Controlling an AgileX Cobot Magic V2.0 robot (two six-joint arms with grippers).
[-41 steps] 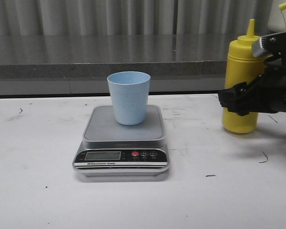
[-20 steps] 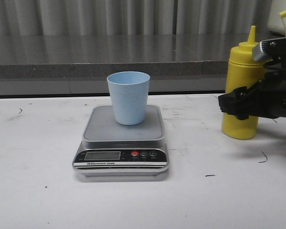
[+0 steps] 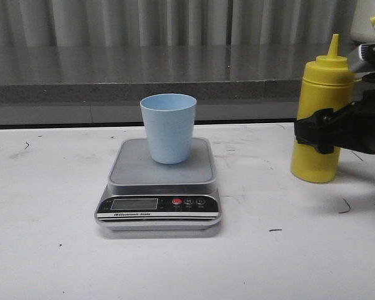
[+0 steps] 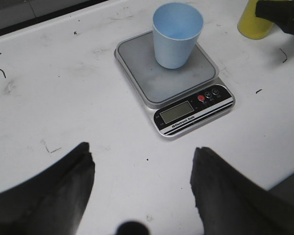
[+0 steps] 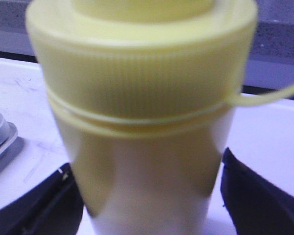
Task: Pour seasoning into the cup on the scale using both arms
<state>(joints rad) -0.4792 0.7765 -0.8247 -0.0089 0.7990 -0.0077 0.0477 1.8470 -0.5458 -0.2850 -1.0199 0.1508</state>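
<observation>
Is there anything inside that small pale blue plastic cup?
No, the small pale blue plastic cup shows only its bare blue bottom from above.

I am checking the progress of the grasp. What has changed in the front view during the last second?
The right gripper shifted slightly to the right around the seasoning bottle, which is standing upright on the table. Its fingers flank the bottle; a firm hold cannot be confirmed. The cup and the scale stayed in place.
</observation>
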